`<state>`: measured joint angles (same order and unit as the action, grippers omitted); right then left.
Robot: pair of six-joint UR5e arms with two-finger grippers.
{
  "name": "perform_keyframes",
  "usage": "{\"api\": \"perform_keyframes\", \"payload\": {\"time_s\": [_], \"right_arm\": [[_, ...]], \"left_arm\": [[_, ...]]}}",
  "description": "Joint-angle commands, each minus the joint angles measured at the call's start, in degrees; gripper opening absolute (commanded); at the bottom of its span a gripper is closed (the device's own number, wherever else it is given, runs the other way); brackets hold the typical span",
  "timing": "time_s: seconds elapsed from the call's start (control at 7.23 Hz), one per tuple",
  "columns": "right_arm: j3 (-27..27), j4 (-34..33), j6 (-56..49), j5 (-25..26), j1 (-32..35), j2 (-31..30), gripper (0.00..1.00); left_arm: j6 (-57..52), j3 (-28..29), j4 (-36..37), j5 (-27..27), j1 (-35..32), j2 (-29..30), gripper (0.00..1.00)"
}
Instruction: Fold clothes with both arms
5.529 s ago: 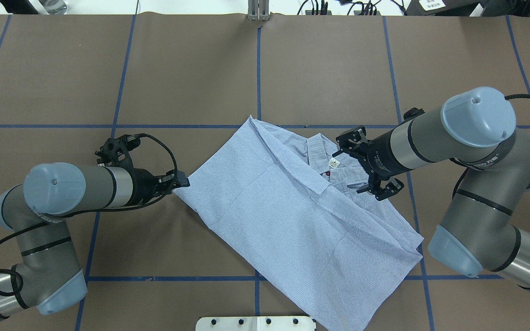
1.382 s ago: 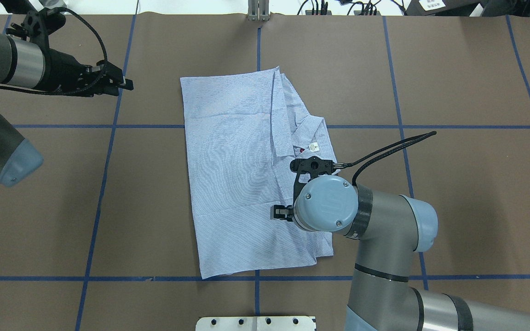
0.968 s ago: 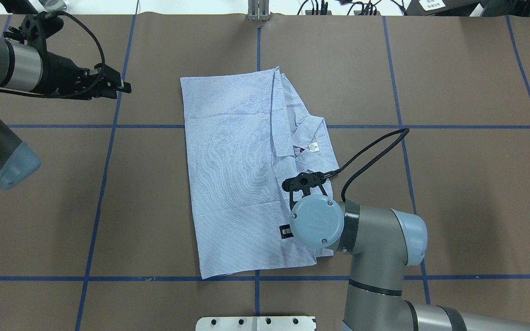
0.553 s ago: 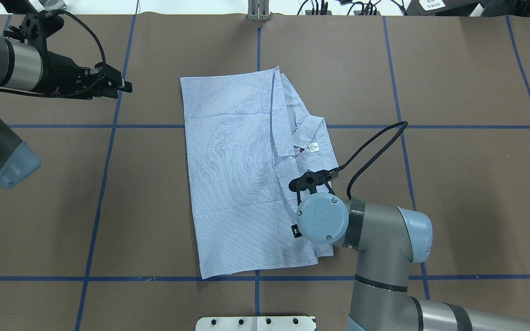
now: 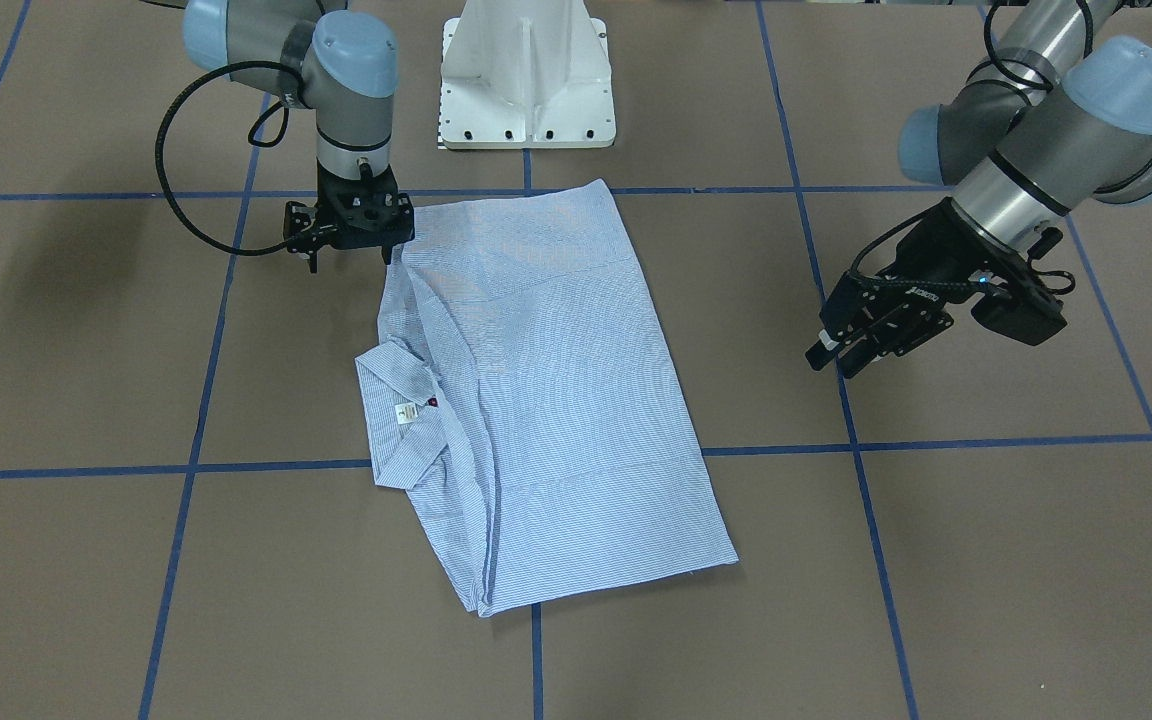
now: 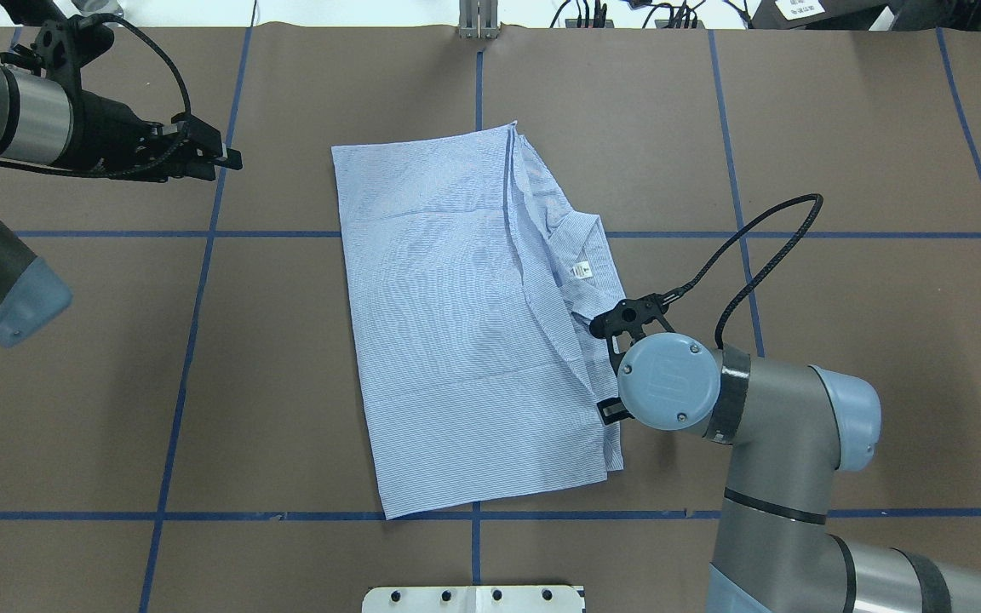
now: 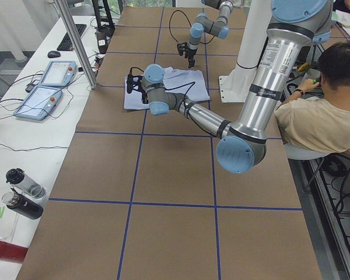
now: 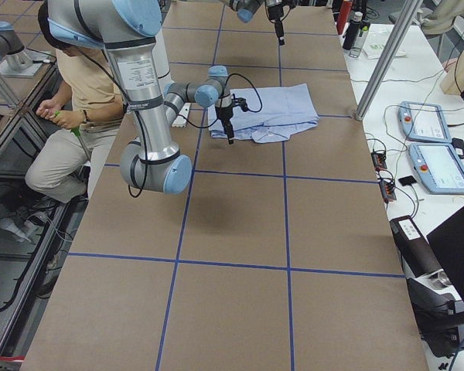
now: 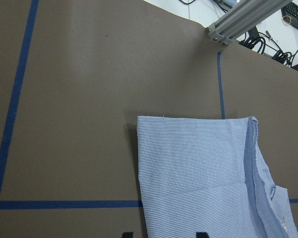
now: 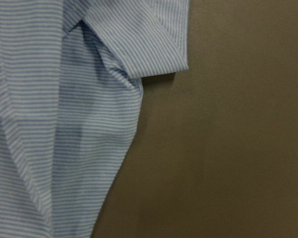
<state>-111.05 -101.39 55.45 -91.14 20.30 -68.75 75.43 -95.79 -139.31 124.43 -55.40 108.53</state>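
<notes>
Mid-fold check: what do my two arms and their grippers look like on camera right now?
The left arm and right arm are silver-grey tubes with rounded light blue joint caps and black bands. Each ends in a black two-finger gripper: the left gripper and the right gripper. A black braided cable loops out at each wrist. No sleeves.

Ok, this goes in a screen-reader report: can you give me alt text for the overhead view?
A light blue striped shirt lies partly folded on the table, collar and white neck label toward the picture's right. The right pincer hangs at the shirt's right edge; the left pincer is far left, clear of it.
</notes>
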Motion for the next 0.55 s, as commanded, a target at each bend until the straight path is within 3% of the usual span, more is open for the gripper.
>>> {"api": "perform_keyframes", "payload": {"time_s": [0.0, 0.41], "right_arm": [[-1.97, -0.12, 0.79, 0.17, 0.18, -0.77, 1.00], [3.88, 0.05, 0.80, 0.26, 2.20, 8.07, 1.00]], "left_arm": [[-0.02, -0.19, 0.00, 0.20, -0.32, 0.01, 0.52], [-0.02, -0.28, 0.00, 0.20, -0.41, -0.16, 0.52]]}}
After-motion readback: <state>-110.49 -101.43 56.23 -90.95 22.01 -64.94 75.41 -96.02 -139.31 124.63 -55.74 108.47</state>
